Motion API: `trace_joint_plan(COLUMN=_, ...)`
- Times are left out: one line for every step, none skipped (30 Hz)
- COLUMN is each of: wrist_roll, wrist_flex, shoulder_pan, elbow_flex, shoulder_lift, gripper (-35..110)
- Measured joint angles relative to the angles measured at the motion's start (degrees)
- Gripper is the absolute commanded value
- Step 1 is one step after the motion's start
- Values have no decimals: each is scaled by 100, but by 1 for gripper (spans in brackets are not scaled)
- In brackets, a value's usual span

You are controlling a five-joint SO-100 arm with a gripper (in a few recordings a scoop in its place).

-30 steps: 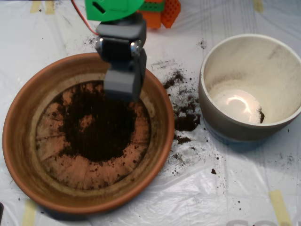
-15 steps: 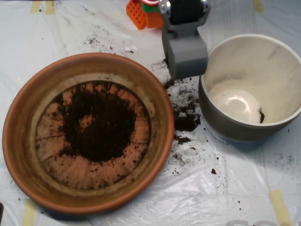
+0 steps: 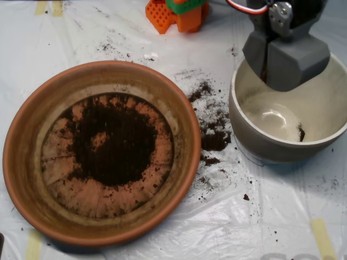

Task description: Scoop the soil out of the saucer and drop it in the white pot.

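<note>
The grey clamshell pincer (image 3: pixel 286 60) hangs slightly parted over the round off-white ceramic pot (image 3: pixel 255 142); dark crumbly soil (image 3: pixel 111 141) fills the wide terracotta saucer (image 3: pixel 21 135) at nine o'clock.

Bright, even overhead light; glare spot on the white pot (image 3: pixel 274 120) floor, sheen on wrinkled plastic sheet (image 3: pixel 179 227); soft shadows under the saucer (image 3: pixel 21 162); slight overall softness

White plastic-covered table (image 3: pixel 282 216) bears saucer (image 3: pixel 32 130), white pot (image 3: pixel 244 132), spilled soil (image 3: pixel 214 141).
</note>
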Motion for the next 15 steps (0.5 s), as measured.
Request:
trace_joint_plan(wrist_roll=-9, wrist_flex=62, shoulder_pan=-18, elbow_flex=-114, shoulder_lift=-79, gripper=18)
trace_joint_plan(wrist_roll=-9, wrist_flex=105, shoulder_pan=-35, elbow_flex=-185, shoulder_lift=-114, gripper=21)
trace_joint_plan(wrist_roll=-9, wrist_flex=141, shoulder_pan=-35, elbow_flex=-229, shoulder_lift=-132, gripper=23)
trace_joint_plan(wrist_roll=-9, wrist_flex=185, shoulder_pan=-26, elbow_flex=-237, shoulder_lift=-141, gripper=24)
trace_joint_plan(wrist_roll=-9, wrist_flex=211, shoulder_pan=-9, elbow_flex=-246, shoulder_lift=-141, gripper=25)
trace_joint_plan(wrist_roll=-9, wrist_flex=220, shoulder_pan=-9, elbow_flex=-246, shoulder_lift=-141, gripper=27)
trace_joint_plan(wrist_roll=-9, wrist_flex=220, shoulder_pan=0, elbow_flex=-246, shoulder_lift=-141, gripper=29)
trace_joint_plan(wrist_roll=-44, wrist_flex=220, shoulder_pan=0, elbow_flex=-246, shoulder_lift=-141, gripper=30)
trace_joint_plan(wrist_roll=-62, wrist_flex=211, shoulder_pan=0, elbow_flex=-246, shoulder_lift=-141, gripper=32)
trace_joint_plan(wrist_roll=-62, wrist_flex=220, shoulder_pan=-9, elbow_flex=-246, shoulder_lift=-141, gripper=33)
trace_joint_plan(wrist_roll=-62, wrist_flex=237, shoulder_pan=-18, elbow_flex=-246, shoulder_lift=-141, gripper=34)
trace_joint_plan(wrist_roll=-62, wrist_flex=237, shoulder_pan=-18, elbow_flex=-246, shoulder_lift=-141, gripper=35)
trace_joint_plan(wrist_roll=-26, wrist_flex=237, shoulder_pan=-35, elbow_flex=-246, shoulder_lift=-141, gripper=35)
trace_joint_plan(wrist_roll=-18, wrist_flex=220, shoulder_pan=-62, elbow_flex=-202, shoulder_lift=-114, gripper=36)
trace_joint_plan(wrist_roll=-53, wrist_flex=220, shoulder_pan=-97, elbow_flex=-132, shoulder_lift=-79, gripper=36)
